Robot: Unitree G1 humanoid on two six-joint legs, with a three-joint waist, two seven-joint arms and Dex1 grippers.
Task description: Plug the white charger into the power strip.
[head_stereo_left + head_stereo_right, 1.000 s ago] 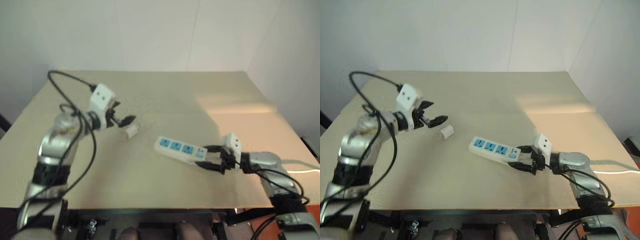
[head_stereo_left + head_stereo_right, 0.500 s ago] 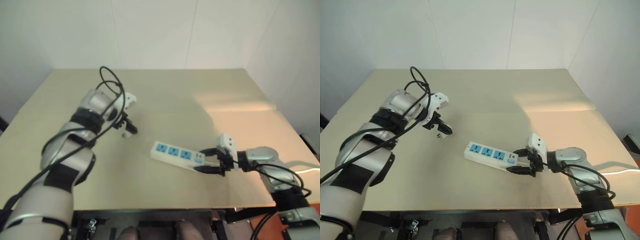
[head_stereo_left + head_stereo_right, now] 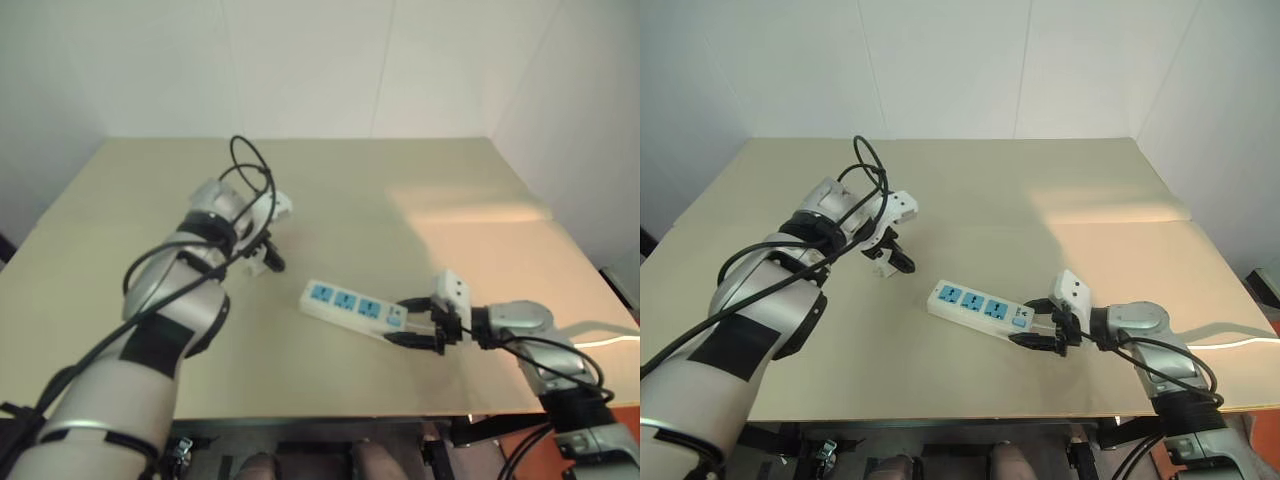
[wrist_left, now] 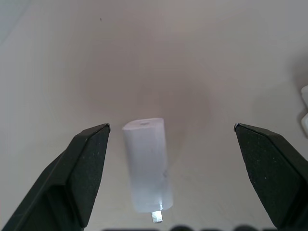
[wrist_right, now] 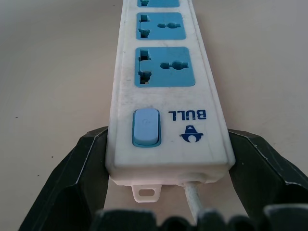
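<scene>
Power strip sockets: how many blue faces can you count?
3, in a row along the power strip on the table: one at the far end, one in the middle, one next to the switch. None look hidden.

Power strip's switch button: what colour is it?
Light blue, paler than the socket faces. The power strip shows its switch best in the right wrist view.

Head stereo pair looking forward and down over the tabletop (image 3: 420, 180), both sharing the whole scene, wrist views close-up along their fingers (image 4: 86, 168).
</scene>
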